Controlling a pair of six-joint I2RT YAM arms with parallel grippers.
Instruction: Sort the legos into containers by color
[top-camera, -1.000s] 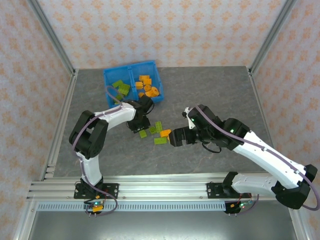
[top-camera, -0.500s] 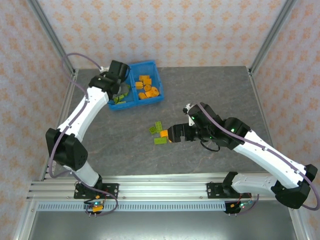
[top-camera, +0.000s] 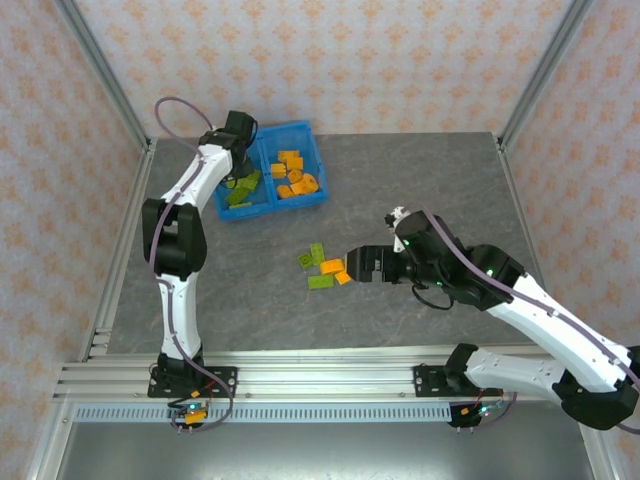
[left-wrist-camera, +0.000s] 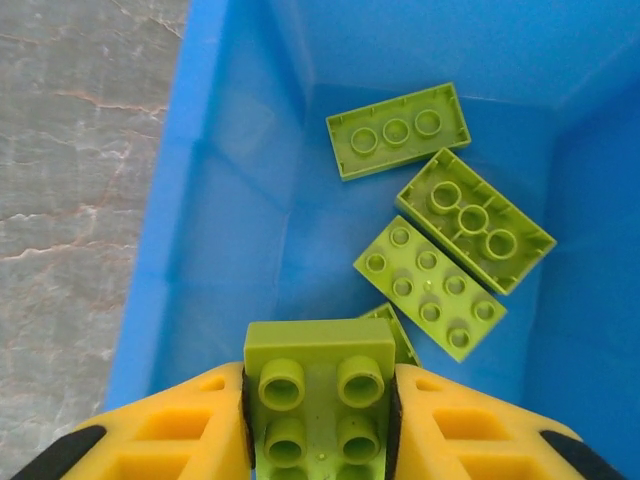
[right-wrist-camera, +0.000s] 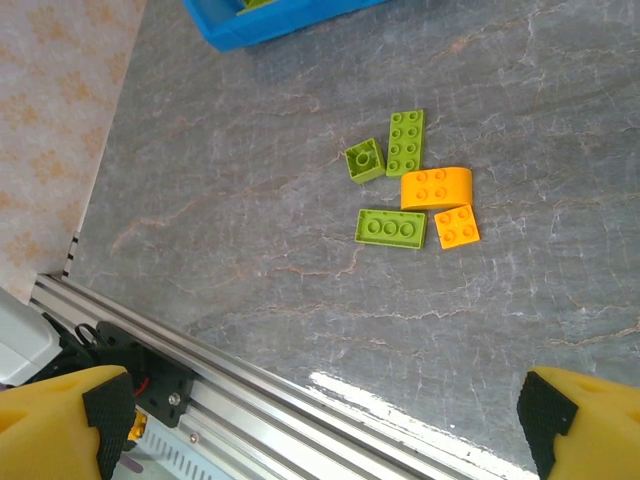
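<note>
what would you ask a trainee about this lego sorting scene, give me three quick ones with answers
1. Multiple choice: what is between the fingers of the left gripper?
A) an orange round piece
B) a lime green brick
C) nothing
2. True or false: the right gripper is shut on a brick.
3. Count: how many loose legos lie on the table, and how many of them are orange?

Key:
1. B
2. False. Its jaws stand open above the table.
3. Five, two of them orange.
</note>
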